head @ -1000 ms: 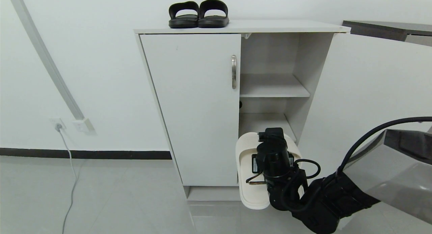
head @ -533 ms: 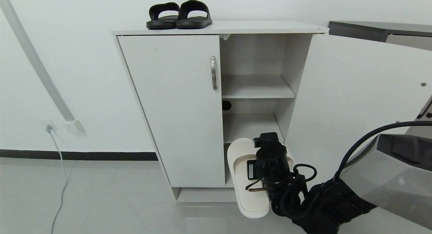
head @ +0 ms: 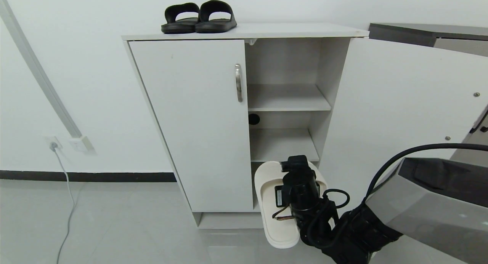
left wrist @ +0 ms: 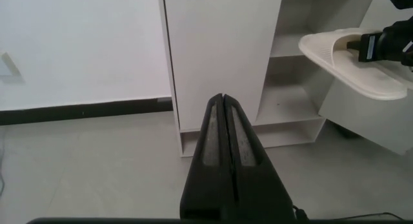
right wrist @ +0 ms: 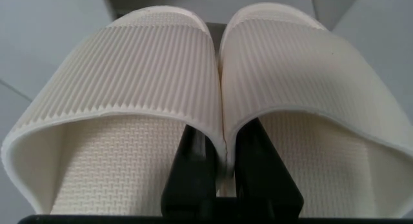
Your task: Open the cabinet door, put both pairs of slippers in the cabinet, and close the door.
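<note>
Before the open cabinet [head: 190, 123], right hand [head: 294, 165] low, tight on 2 cream slippers [head: 271, 180]; left hand [left wrist: 223, 121] closed, empty.

A white wall [head: 95, 85] is filling the backdrop, a black baseboard [head: 87, 176] running along its foot at 8 o'clock above glossy grey floor [head: 114, 226]. A grey conduit [head: 38, 73] is slanting down at 9 o'clock toward a socket [head: 53, 144], 1 cable [head: 66, 195] hanging from it.

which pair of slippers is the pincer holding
The cream ribbed slippers, clamped in the right pincer low before the white cabinet; the black slide slippers sit on its top, untouched.
</note>
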Controlling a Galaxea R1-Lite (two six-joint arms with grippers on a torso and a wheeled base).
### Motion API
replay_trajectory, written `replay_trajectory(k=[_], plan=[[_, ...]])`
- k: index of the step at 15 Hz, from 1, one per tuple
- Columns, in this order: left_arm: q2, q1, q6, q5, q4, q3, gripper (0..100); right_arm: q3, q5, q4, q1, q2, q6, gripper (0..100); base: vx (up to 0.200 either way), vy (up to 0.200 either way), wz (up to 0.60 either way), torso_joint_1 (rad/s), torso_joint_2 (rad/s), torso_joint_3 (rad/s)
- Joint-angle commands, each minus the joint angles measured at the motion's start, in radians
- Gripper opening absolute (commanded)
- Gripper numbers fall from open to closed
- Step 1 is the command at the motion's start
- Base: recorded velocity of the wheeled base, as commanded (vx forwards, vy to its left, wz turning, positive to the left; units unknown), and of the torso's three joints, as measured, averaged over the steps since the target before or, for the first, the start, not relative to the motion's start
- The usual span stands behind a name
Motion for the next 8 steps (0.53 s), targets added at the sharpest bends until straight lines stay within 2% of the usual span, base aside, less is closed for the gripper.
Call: replay_trajectory(k=[1, 3, 8], plan=[[0.002, 0.0, 0.0, 0.0, 0.0, 0.0, 0, 0.0, -0.006, 0.0, -0.005, 0.007, 0.0, 0, 0.0, 0.0, 0.0, 0.0, 0.0, 0.0], [0.002, 0.0, 0.0, 0.0, 0.0, 0.0, 0, -0.002, -0.012, 0.0, -0.01, 0.013, -0.001, 0, 0.0, 0.0, 0.0, 0.0, 0.0, 0.0], [0.002, 0.0, 0.001, 0.0, 0.0, 0.0, 0, -0.014, -0.02, -0.004, -0.022, 0.033, -0.001, 0, 0.0, 0.0, 0.0, 0.001, 0.0, -0.172]])
